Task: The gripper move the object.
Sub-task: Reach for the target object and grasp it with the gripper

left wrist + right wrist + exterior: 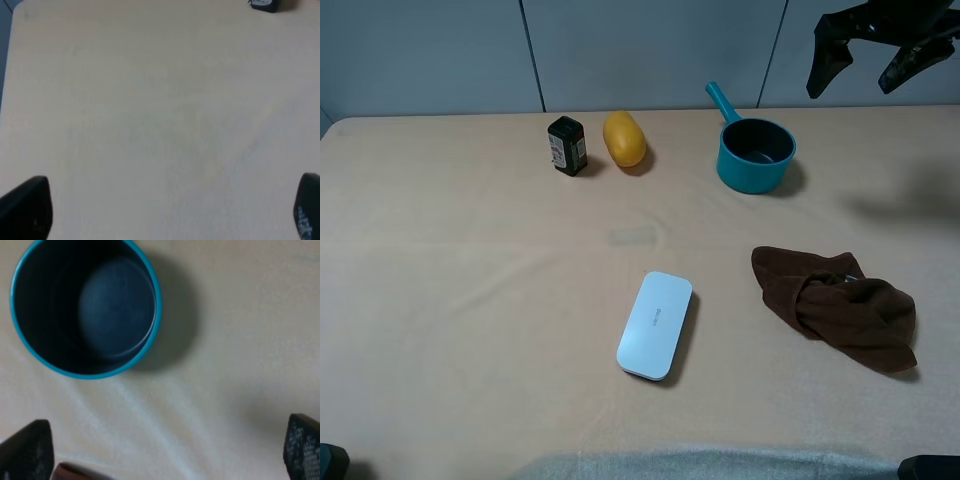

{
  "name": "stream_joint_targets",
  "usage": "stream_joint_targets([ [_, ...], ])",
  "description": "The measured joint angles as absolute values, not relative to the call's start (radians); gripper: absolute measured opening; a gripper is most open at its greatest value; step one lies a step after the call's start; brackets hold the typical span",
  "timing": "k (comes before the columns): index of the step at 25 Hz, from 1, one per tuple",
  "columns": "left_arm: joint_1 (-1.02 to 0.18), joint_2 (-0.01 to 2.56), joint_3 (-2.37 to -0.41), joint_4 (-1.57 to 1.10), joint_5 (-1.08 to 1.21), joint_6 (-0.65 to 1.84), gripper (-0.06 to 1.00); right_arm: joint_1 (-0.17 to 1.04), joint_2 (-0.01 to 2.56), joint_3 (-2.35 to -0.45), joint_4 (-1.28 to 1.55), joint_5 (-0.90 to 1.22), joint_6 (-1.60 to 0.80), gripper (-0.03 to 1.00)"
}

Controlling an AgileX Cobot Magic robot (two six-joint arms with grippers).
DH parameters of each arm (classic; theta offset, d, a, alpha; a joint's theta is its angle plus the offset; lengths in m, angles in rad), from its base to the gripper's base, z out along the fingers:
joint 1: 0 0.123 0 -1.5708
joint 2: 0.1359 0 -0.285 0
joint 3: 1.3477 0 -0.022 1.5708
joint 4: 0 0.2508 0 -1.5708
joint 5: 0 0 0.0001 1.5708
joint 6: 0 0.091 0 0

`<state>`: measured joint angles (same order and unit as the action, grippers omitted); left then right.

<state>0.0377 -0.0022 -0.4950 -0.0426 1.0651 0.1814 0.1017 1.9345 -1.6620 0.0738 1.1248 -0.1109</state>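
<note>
The teal saucepan (755, 155) stands upright at the back right of the table, its straight handle (722, 100) pointing to the back left. My right gripper (865, 75) hangs high above the table, to the right of the pan, open and empty. In the right wrist view the pan (85, 305) shows its dark inside from above, and the gripper (165, 455) has its black fingers (25, 452) spread wide, away from the pan. My left gripper (165, 215) is open and empty over bare table.
A flat white rounded case (656, 324) lies at the middle front. A brown cloth (840, 305) lies crumpled in front of the pan. A yellow oval object (624, 138) and a small black box (566, 146) stand at the back middle.
</note>
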Motion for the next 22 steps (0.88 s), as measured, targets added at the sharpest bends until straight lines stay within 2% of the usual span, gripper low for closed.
stream_joint_targets([
  [22, 0.038, -0.002, -0.495, -0.043, 1.065, 0.181, 0.96, 0.102, 2.153, -1.687, 0.147, 0.958, -0.137, 0.69],
])
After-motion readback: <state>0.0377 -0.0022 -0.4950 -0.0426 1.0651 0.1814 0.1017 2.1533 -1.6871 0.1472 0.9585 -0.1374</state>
